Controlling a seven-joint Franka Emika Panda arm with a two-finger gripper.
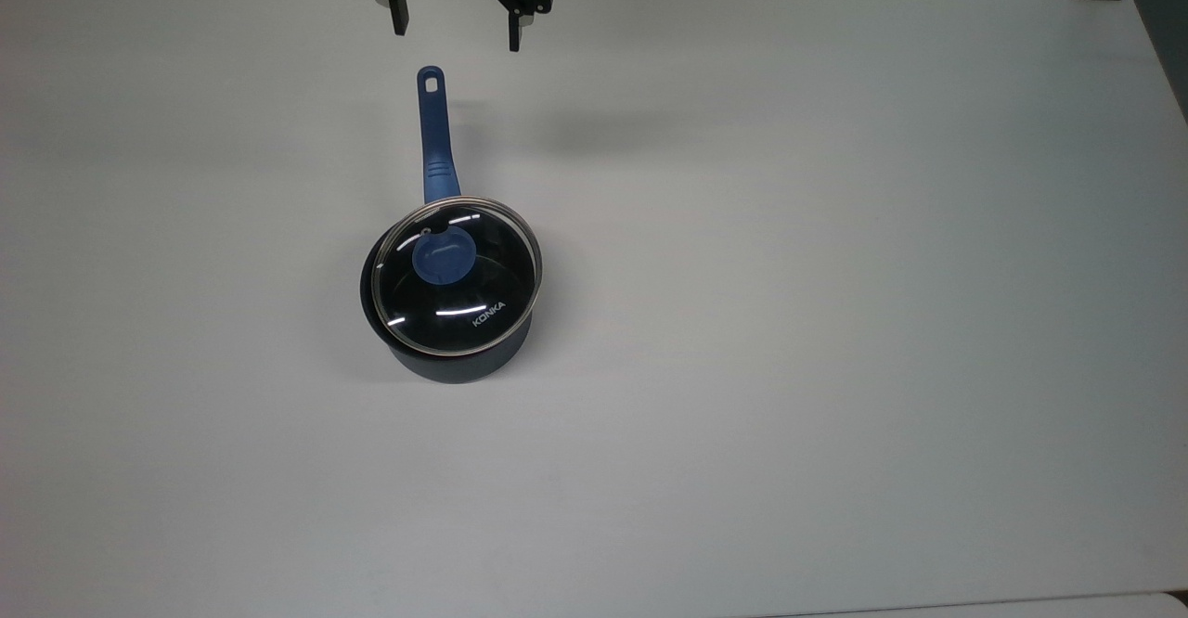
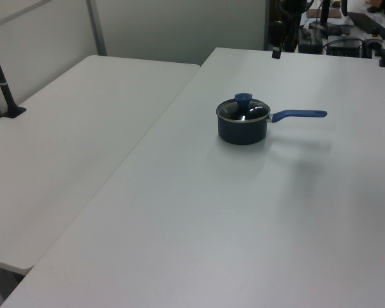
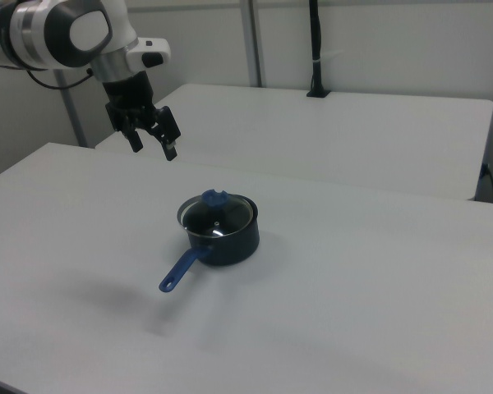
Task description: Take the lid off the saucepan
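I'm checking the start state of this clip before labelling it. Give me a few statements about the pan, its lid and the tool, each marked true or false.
1. The lid sits on the saucepan. True.
2. The tool is shut on the lid's blue knob. False: it hangs open above the table, apart from the pan, near the end of the handle in the top view.
3. In the top view, the saucepan's handle points toward the top edge, toward the tool. True.
4. The lid lies flat on the table beside the pan. False: it rests on the pan's rim.
5. The lid carries white "KONKA" lettering. True.
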